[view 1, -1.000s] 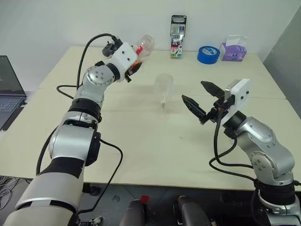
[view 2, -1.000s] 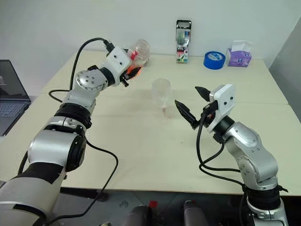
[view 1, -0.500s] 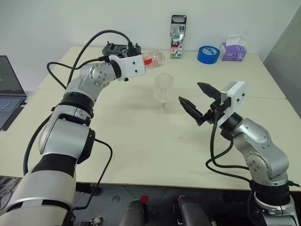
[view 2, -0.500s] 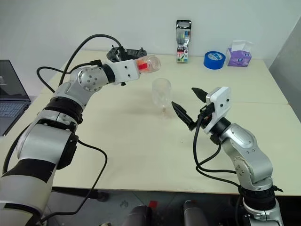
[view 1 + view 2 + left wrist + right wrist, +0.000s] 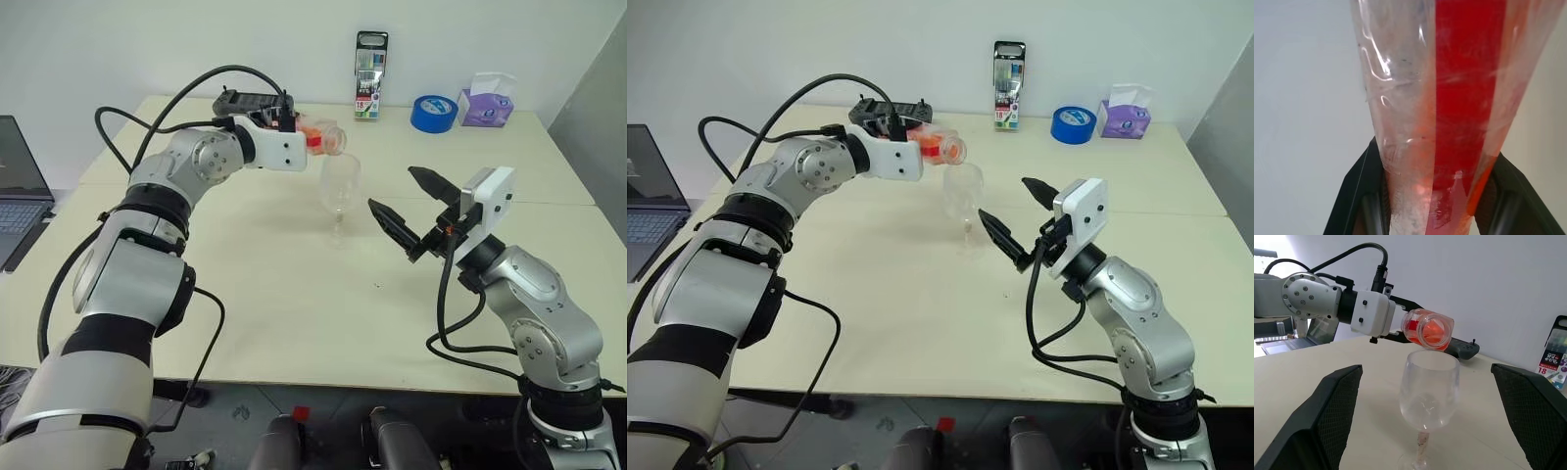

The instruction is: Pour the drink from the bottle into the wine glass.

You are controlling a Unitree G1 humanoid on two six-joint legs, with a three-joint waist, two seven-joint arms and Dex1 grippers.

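1. Bottle (image 5: 1427, 329) lies on its side in the air, its open mouth just above the rim of the wine glass (image 5: 1427, 399) on the robot's left side of that glass; no cap is on the mouth.
2. Drink (image 5: 1464, 127), orange-red and translucent, lies along the bottle's lower side and shows through the mouth; a red strip label runs along the clear wall.
3. Wine glass stands upright on the cream table (image 5: 294, 304), bowl clear with no liquid visible in it; a faint orange tint shows at the stem.
4. Left gripper (image 5: 1432, 196) is clamped on the bottle's base end, one black finger on each side of it, up behind the glass's rim.
5. Right gripper (image 5: 407, 209) hangs on the robot's right of the wine glass, near it but apart, fingers spread wide with nothing between them.
6. Beyond the wine glass, at the table's far edge, stand a dark box of markers (image 5: 371, 62), a blue tape roll (image 5: 434, 114) and a purple tissue box (image 5: 487, 106).
7. Black controller (image 5: 245, 101) lies behind the left gripper, farther from the glass.
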